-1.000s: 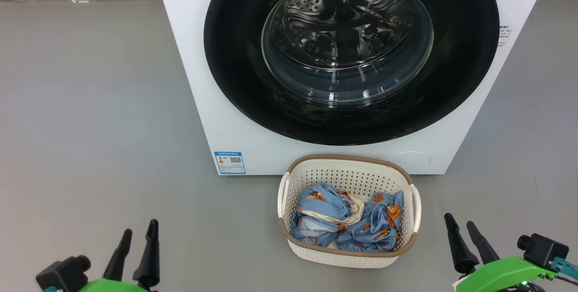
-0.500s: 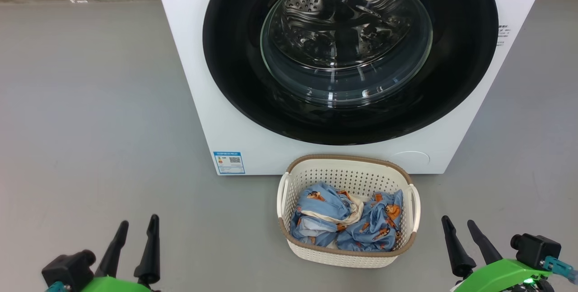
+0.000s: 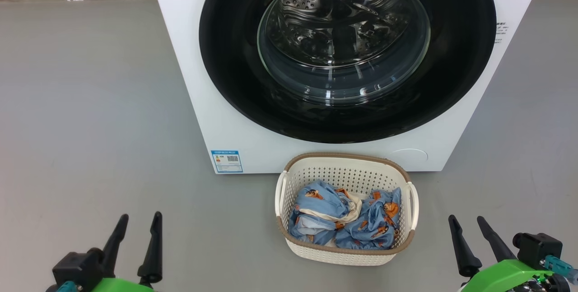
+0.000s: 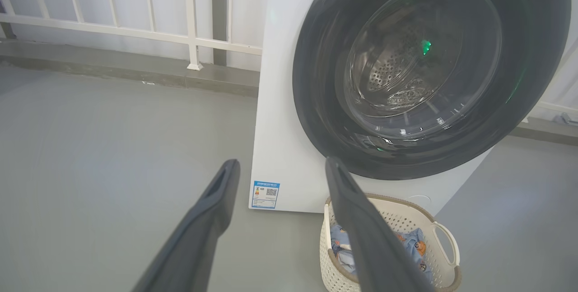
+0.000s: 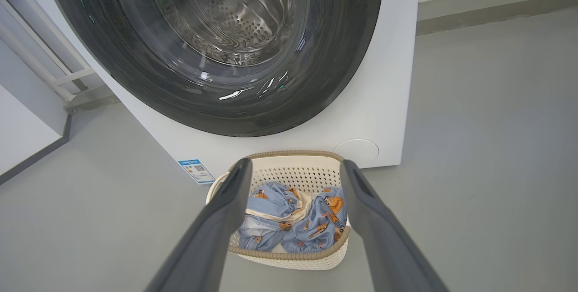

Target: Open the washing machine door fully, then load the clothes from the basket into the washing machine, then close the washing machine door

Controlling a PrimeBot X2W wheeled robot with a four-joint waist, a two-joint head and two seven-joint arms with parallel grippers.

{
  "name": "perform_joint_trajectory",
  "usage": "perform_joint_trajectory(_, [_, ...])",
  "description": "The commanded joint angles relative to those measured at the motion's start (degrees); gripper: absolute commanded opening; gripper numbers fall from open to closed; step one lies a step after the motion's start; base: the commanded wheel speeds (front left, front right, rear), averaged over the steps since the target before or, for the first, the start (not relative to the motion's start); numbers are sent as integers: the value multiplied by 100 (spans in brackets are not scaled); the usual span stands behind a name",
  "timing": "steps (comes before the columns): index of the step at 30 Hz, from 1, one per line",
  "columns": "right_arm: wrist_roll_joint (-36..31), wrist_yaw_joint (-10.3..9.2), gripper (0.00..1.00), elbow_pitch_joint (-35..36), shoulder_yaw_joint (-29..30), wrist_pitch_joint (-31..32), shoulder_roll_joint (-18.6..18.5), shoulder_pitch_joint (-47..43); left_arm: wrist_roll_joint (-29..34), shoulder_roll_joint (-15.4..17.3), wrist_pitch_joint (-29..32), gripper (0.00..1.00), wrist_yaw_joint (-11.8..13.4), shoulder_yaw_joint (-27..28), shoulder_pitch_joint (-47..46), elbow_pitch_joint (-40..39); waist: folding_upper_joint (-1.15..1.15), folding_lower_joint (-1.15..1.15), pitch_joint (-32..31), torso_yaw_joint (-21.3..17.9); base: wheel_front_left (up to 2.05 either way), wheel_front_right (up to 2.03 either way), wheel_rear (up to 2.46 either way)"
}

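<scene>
The white washing machine (image 3: pixel 198 102) stands ahead with its round black door (image 3: pixel 226 57) shut over the steel drum. On the floor right in front of it sits the cream basket (image 3: pixel 346 256), holding light blue printed clothes (image 3: pixel 325 204). My left gripper (image 3: pixel 139 220) hangs open at the lower left, well left of the basket. My right gripper (image 3: pixel 467 222) is open at the lower right, just right of the basket. In the left wrist view the open gripper (image 4: pixel 280 165) points at the machine (image 4: pixel 280 102). In the right wrist view the open gripper (image 5: pixel 293 165) frames the basket (image 5: pixel 289 260) and clothes (image 5: pixel 293 220).
Bare grey floor (image 3: pixel 90 102) spreads on both sides of the machine. A white railing (image 4: pixel 135 30) on a low kerb runs behind the machine. A small blue label (image 3: pixel 226 161) sits at the machine's lower left corner.
The whole picture has shifted slightly, so the camera moved. Both grippers stay open and low, each shifted a little rightward. Basket, clothes and door have not moved.
</scene>
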State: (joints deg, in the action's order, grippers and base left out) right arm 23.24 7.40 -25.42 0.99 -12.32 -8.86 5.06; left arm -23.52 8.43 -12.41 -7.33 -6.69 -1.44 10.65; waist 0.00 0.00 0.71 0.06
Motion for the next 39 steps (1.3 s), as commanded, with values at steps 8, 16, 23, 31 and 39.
perform_joint_trajectory(8, [-620,9,100,106,21,-219,-81,141,569,229,-214,100,-15,160,-298,-77,0,0,12,-27,0,0,0])
perform_joint_trajectory(16, [-823,9,100,156,125,-264,-49,96,608,242,-259,100,-15,191,-327,10,0,0,52,-49,0,0,0])
perform_joint_trajectory(23, [-850,9,100,197,198,-264,-10,83,440,247,-259,100,-15,219,-363,159,0,0,77,-60,0,0,0])
perform_joint_trajectory(31, [-876,9,100,232,258,-265,23,74,396,299,-259,100,-15,184,-398,248,0,0,96,-68,0,0,0])
perform_joint_trajectory(39, [-888,9,100,246,312,-265,41,78,507,318,-259,100,-15,139,-402,174,0,0,108,-65,38,23,-62])
